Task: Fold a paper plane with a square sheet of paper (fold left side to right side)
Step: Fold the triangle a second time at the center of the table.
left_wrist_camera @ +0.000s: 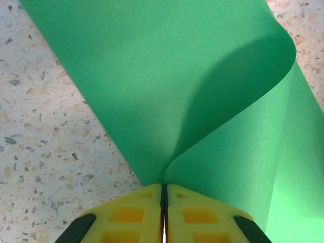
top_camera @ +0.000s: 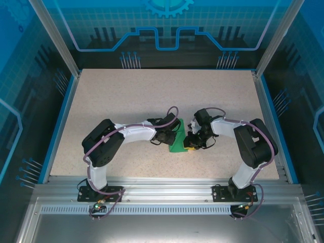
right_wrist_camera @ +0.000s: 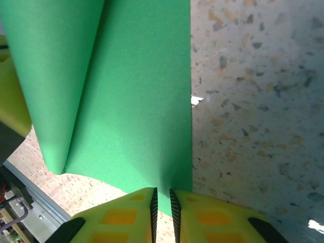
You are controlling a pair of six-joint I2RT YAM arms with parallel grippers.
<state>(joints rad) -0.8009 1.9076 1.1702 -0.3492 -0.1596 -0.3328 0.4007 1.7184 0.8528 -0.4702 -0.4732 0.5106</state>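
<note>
Seen from above, a speckled counter (top_camera: 126, 96) has two robot arms meeting near its middle over a bright green square sheet of paper (top_camera: 178, 137). The sheet sits between the two hands, slightly nearer the front edge, partly lifted off the surface.

The left hand (left_wrist_camera: 163, 195) is closed, its yellow fingers (left_wrist_camera: 126, 215) pinching one edge of the sheet. From that pinch the paper rises and curls over in a soft, uncreased loop, with a shadow beneath the bend.

The right hand (right_wrist_camera: 162, 195) is nearly closed, with the paper's opposite straight edge running down into the narrow gap between its fingers; it is not gripping the sheet there.

Risks from here: the thin paper could slip out of the left hand's pinch if the hands pull apart. If the lifted edge comes down askew, the crease would form crooked and the edges would not meet. Pressing the loop too early could set a stray wrinkle.
</note>
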